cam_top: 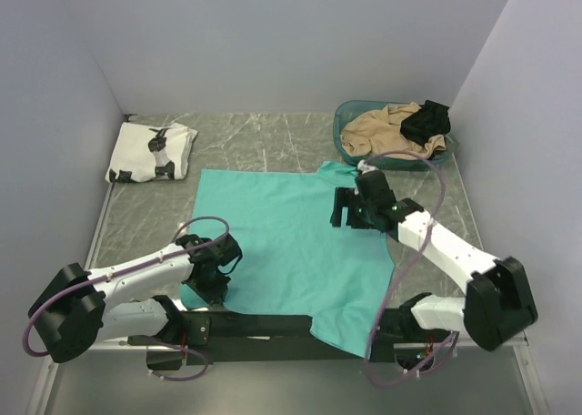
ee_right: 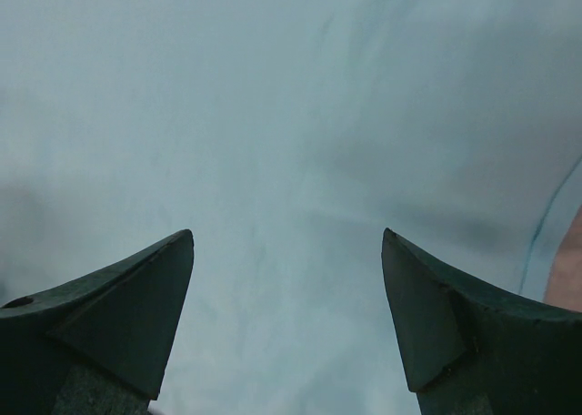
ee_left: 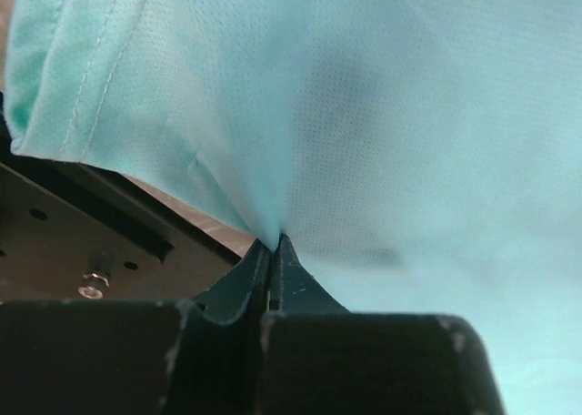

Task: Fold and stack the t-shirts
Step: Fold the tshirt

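The grey marbled table (cam_top: pixel 273 133) is the biggest thing here, with pale walls on three sides. A plain teal t-shirt of soft cloth (cam_top: pixel 291 242) lies spread flat in the middle of it. The shirt's near edge lies over the long black bar (cam_top: pixel 245 325) at the front of the table. One sleeve at the far right comes close to the basket.

The white and black left arm (cam_top: pixel 136 274) reaches in low from the near left. Its left gripper (ee_left: pixel 275 242) is down at the near left part of the teal t-shirt. The two fingers are pressed tight together, with a little fold of teal cloth pinched between the tips. The cloth bunches up into a point there.

The white and black right arm (cam_top: pixel 436 242) reaches in from the near right. Its right gripper (ee_right: pixel 286 237) is over the far right part of the teal t-shirt. Its fingers stand wide apart with nothing between them, only teal cloth below.

A round teal basket (cam_top: pixel 344 124) sits at the far right corner. A crumpled tan garment (cam_top: pixel 382 128) lies inside it. A small black garment (cam_top: pixel 427 119) rests on top of the tan one.

A folded white t-shirt with black printed figures (cam_top: pixel 150 153) lies at the far left of the table, well apart from the teal one.
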Controlling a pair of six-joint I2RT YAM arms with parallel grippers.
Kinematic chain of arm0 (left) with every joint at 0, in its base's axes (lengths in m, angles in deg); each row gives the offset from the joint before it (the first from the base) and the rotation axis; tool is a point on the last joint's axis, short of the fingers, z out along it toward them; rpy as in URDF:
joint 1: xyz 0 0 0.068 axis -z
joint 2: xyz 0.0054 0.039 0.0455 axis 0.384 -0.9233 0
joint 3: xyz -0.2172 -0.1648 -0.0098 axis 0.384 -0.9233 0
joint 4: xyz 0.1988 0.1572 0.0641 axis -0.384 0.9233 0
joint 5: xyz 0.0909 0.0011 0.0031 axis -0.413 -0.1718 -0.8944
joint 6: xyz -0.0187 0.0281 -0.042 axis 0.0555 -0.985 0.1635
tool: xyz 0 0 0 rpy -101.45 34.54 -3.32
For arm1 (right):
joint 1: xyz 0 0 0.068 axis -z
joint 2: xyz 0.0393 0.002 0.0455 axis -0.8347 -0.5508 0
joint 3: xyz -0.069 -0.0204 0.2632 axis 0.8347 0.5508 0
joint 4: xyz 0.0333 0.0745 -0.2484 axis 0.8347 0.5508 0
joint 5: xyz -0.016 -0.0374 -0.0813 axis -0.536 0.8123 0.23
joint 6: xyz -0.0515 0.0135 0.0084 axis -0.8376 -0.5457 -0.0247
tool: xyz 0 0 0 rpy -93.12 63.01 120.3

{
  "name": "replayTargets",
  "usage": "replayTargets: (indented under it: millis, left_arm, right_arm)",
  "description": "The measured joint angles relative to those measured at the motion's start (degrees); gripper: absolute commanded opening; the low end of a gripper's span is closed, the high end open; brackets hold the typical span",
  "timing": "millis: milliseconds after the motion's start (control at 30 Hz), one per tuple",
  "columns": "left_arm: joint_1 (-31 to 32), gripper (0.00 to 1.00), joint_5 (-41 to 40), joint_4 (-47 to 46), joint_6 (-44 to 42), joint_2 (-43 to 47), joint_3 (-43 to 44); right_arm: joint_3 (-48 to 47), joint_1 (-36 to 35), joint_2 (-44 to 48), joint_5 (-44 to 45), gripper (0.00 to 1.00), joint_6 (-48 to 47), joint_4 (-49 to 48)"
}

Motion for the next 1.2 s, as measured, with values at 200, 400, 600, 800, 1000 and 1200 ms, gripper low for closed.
replayTargets:
  millis: [200, 400, 600, 800, 1000, 1200]
  left_arm:
    - [0.0, 0.01, -3.7, 2.4, -2.9, -1.5, 2.2]
    - [0.0, 0.01, -4.5, 2.5, -5.9, -3.4, 3.1]
    - [0.0, 0.01, -4.5, 2.4, -6.9, -3.1, 3.1]
    - [0.0, 0.01, -4.4, 2.4, -7.0, -1.4, 3.1]
    - [0.0, 0.01, -4.4, 2.0, -7.6, -0.8, 3.1]
    - [0.0, 0.01, -4.4, 0.9, -8.2, -0.9, 3.0]
  right_arm:
    - [3.8, -15.6, 12.4, 0.3, 0.89, -0.5, 8.4]
    - [6.1, -37.9, 15.7, -1.3, 0.87, 5.0, 13.7]
    - [9.5, -54.4, 10.5, -3.1, 0.82, 11.4, 17.1]
    - [10.6, -59.5, 7.3, -4.4, 0.78, 15.0, 17.7]
    - [10.8, -62.3, 3.2, -4.7, 0.75, 16.0, 15.9]
    - [9.7, -63.8, -1.7, -0.5, 0.36, 17.2, 17.2]
